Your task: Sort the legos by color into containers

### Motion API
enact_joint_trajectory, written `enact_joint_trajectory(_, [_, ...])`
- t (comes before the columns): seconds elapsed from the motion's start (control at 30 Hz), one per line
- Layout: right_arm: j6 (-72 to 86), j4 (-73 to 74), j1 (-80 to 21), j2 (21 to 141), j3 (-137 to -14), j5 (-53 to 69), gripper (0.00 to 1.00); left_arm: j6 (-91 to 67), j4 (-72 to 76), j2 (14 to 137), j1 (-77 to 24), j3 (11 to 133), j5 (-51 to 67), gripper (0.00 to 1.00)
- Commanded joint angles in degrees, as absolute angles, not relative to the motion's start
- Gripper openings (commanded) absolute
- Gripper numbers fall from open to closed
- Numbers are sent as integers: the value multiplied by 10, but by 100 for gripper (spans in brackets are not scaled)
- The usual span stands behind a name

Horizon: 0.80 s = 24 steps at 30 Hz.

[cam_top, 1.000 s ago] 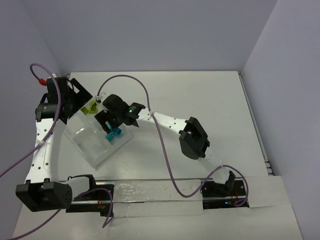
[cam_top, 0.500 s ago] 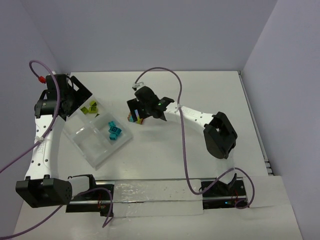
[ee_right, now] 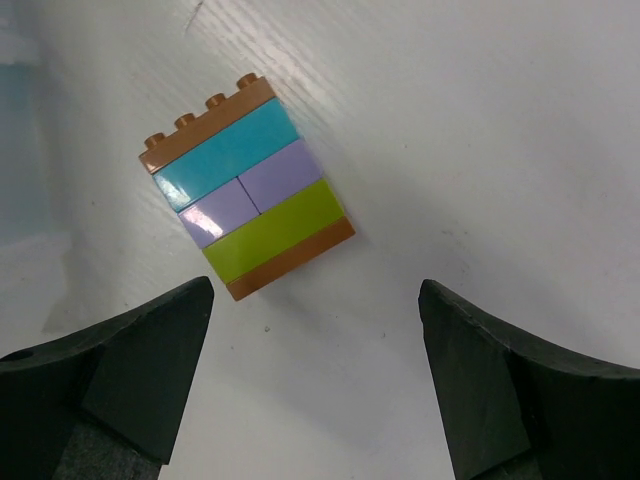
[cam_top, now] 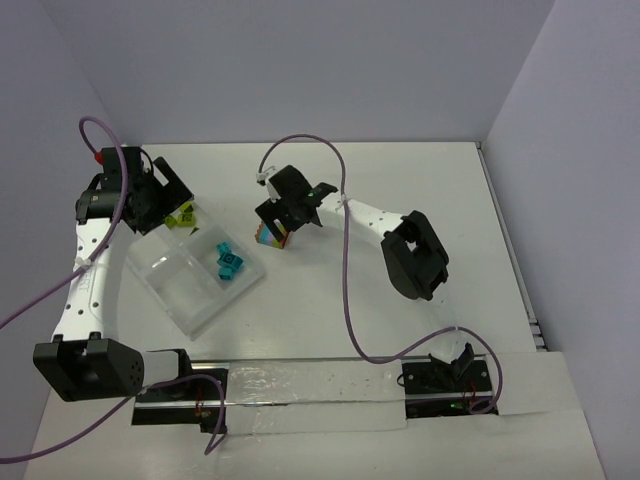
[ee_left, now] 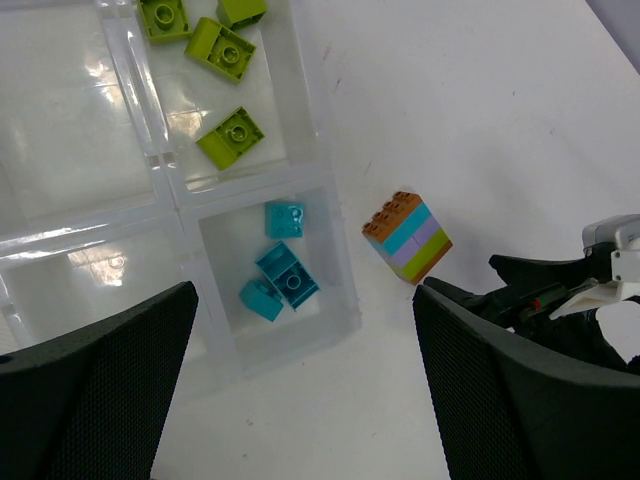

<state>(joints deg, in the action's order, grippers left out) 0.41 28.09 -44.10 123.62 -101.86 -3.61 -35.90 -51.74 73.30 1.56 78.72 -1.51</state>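
Multicolour Lego stack (ee_right: 247, 186) lies on its side on white tabletop (ee_right: 480, 150), studs toward 11 o'clock in rt wrist view. Layers from studs down: orange, teal, two purple side by side, lime, orange.

In top view it sits at approx 2 o'clock of the clear 4-compartment tray (cam_top: 170, 290), near the tray's rt corner but apart from it. Left wrist view shows a strip of tabletop btw stack (ee_left: 407, 238) and tray rim (ee_left: 310, 150).

Rt gripper (ee_right: 315, 380) is over the stack w/ jaws wide apart and nothing btw them, no contact. Stack sits ahead of the gap at approx 11 o'clock, tabletop visible all round it. Tabletop runs on toward 12 and 3 o'clock in top view, up to the walls; the tray edge is the only close obstacle, at 8 o'clock.

Teal bricks (ee_left: 283, 275), 3 of them, are in the compartment nearest the stack. Lime bricks (ee_left: 232, 137) are in the next one at 12 o'clock in left wrist view.

Left gripper (ee_left: 300, 400) is above the tray, jaws spread wide, holding nothing.

Hard to see:
- In top view rt gripper (cam_top: 275, 220) overlaps the stack's upper edge.
- Left gripper (cam_top: 158, 205) covers the tray's far corner.
- In left wrist view the top 2 lime bricks are cut by the frame.
- Glare washes the other 2 compartments, and the left finger blocks the tray's near part.
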Motion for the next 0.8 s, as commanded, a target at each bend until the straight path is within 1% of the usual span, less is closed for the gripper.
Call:
enact_joint_trajectory(0.0, [-125, 267, -443, 1218, -999, 16, 90, -351, -526, 725, 14, 802, -22, 96])
enact_joint_trajectory(0.13, [-251, 200, -460, 1184, -911, 34, 89, -349, -526, 731, 14, 800, -17, 96])
enact_joint_trajectory(0.23, [-296, 195, -459, 1180, -897, 60, 89, -352, -530, 730, 13, 809, -12, 96])
enact_joint_trajectory(0.33, [-308, 193, -455, 1195, -912, 59, 89, -354, -509, 703, 13, 803, -13, 96])
enact_joint_trajectory(0.5, [-311, 186, -451, 1221, -941, 61, 90, -357, -517, 702, 13, 806, -26, 96])
enact_joint_trajectory(0.63, [-303, 159, -446, 1235, -949, 53, 95, -362, -502, 696, 13, 808, -25, 96])
enact_joint_trajectory(0.77, [-287, 197, -427, 1275, -1012, 100, 96, -353, -507, 698, 13, 818, -26, 96])
